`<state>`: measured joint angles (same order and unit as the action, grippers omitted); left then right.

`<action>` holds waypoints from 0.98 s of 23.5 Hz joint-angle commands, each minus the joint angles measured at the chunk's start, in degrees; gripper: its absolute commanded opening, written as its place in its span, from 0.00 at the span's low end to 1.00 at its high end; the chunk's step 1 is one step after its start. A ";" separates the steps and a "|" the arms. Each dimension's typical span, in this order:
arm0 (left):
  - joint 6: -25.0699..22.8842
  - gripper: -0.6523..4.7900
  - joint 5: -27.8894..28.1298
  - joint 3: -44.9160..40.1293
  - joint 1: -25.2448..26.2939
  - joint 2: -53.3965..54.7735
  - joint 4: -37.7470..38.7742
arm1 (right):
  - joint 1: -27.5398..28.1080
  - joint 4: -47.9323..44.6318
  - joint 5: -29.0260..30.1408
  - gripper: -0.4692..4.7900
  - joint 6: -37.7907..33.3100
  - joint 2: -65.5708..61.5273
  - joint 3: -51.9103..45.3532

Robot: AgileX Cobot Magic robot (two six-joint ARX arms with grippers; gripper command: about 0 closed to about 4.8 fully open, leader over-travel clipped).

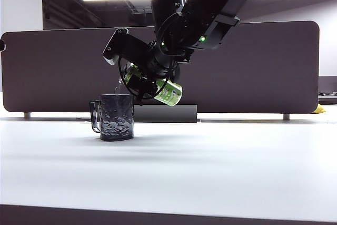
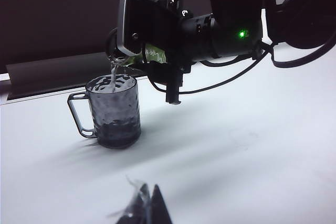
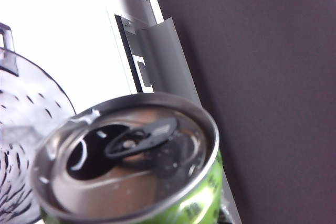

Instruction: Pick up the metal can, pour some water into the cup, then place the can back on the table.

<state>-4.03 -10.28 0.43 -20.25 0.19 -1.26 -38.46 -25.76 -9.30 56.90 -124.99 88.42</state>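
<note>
The task is in its middle part: the pouring. The right gripper (image 1: 150,80) is clenched around the metal can (image 1: 169,93) and holds it in the air, tilted steeply so that its silver top points sideways over the cup (image 1: 116,116). A thin stream of the water (image 2: 113,78) falls from the opening of the can into the cup, and in the right wrist view the water (image 3: 50,132) runs over the rim of the can (image 3: 131,161) toward the dimpled glass (image 3: 23,129). The cup stands upright on the table (image 1: 210,167), with its handle turned away from the pouring arm, and some liquid seems to lie already at its bottom. So the picking up is done and the pouring is going on. Still to do, as I judge, is to turn the can upright again and set it back on the table. The left gripper (image 2: 140,208) is low and apart from the cup; only its tips show, and it is closed.
</note>
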 commanded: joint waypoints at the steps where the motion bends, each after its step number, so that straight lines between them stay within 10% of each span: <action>1: 0.15 0.11 -0.04 0.07 0.04 0.04 -0.55 | -0.35 -2.73 -0.28 0.57 1.49 0.66 0.68; 23: 0.15 0.11 -0.04 0.07 0.04 0.04 -0.55 | -0.63 -2.71 -2.64 0.57 2.84 0.66 0.68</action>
<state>-4.03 -10.28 0.43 -20.25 0.19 -1.26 -38.94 -25.76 -11.57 58.78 -124.99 88.44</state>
